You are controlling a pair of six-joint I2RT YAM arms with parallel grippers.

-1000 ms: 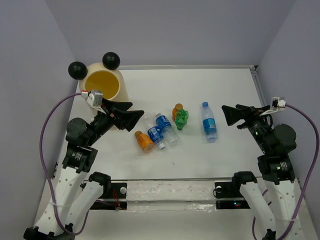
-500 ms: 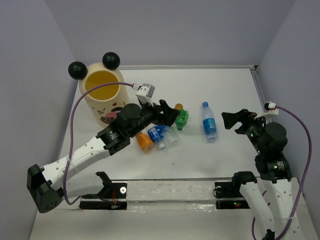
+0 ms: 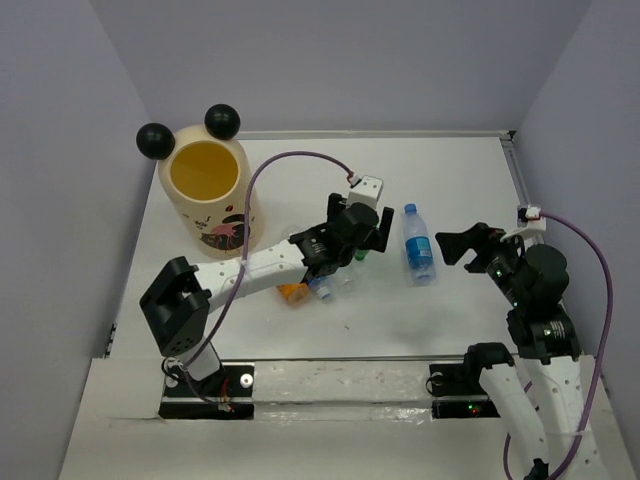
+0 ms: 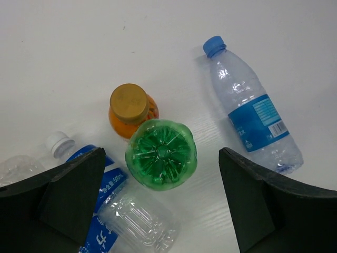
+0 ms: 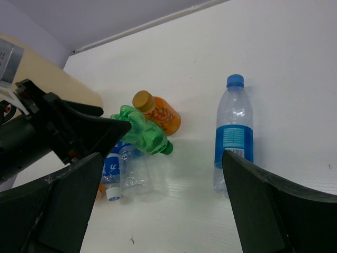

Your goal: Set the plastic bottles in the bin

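Note:
The cream-yellow bin [image 3: 190, 215] with two black ball ears stands at the far left; its side shows in the right wrist view [image 5: 47, 74]. My left gripper [image 3: 368, 238] is open and hovers over the green bottle [image 4: 161, 153], whose base sits between the fingers [image 4: 73, 195]. An orange bottle [image 4: 132, 105] lies just beyond it. Two clear blue-labelled bottles [image 4: 105, 211] lie at its left. A clear bottle with a blue cap [image 3: 418, 245] lies apart on the right. A second orange bottle [image 3: 292, 292] peeks out under the left arm. My right gripper [image 3: 455, 245] is open and empty beside the blue-capped bottle [image 5: 233, 132].
The left arm [image 3: 260, 265] stretches across the table over the bottle cluster. The table's back edge [image 3: 380, 133] and right edge [image 3: 520, 180] meet grey walls. White table surface [image 3: 400, 320] lies in front of the bottles.
My left arm has swung from beside the bin to the right, over the bottle cluster and the green bottle. My right gripper has drifted a little left and down.

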